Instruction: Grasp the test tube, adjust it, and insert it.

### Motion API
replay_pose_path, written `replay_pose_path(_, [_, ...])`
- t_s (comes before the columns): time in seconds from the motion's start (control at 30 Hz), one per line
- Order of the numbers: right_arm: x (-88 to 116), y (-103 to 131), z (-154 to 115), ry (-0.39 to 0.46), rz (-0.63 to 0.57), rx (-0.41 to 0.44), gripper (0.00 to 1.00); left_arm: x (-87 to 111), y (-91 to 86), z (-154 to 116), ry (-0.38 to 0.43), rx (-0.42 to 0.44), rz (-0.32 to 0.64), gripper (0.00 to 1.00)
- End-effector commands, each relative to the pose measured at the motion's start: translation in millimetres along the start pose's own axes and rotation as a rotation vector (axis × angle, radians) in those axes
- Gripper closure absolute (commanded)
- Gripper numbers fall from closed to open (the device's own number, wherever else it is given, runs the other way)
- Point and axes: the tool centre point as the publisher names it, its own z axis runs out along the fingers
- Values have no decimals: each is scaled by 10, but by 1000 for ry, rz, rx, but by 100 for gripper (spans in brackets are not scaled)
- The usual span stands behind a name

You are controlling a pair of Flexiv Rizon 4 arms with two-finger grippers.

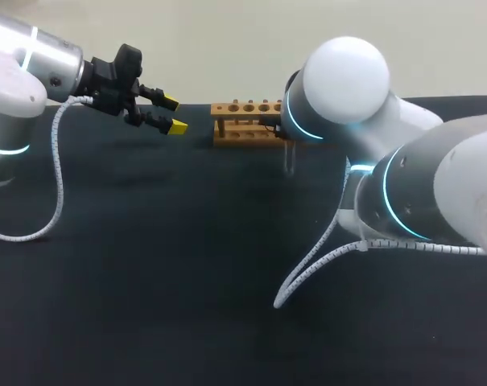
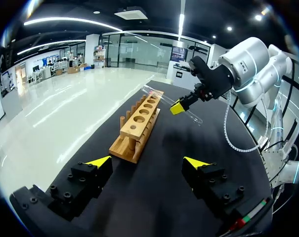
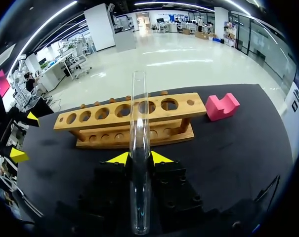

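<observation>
Tube (image 3: 139,113) pinched mid-length in my right gripper (image 3: 140,159), just short of the rack (image 3: 164,138); rounded end seems toward my wrist. Left gripper (image 1: 173,114) spread, empty, off the rack's end. Plan: turn rounded end down, centre over a hole, lower slowly.

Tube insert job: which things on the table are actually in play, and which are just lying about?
In play:
- test tube, tilted well over in the right jaws, which are shut on it
- wooden rack, just beyond the tube, all visible holes empty

Lying about:
- pink block, on the table off one end of the rack
- left jaws, open and empty, held apart from the rack
</observation>
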Motion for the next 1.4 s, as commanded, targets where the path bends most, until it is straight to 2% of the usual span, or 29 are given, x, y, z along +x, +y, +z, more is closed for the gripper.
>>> replay_pose_path(0.03, [-21, 3, 52, 37, -1, -2, 100, 11, -2, 1, -4, -1, 3, 0])
replay_pose_path(0.73, [50, -24, 136, 77, -17, -1, 100, 11, -2, 1, -4, -1, 3, 0])
replay_pose_path(1.17, [18, -4, -76, 36, -19, 15, 100, 11, -2, 1, -4, -1, 3, 0])
replay_pose_path(1.4, [-33, -81, -85, 36, -40, 35, 100, 11, -2, 1, -4, -1, 3, 0])
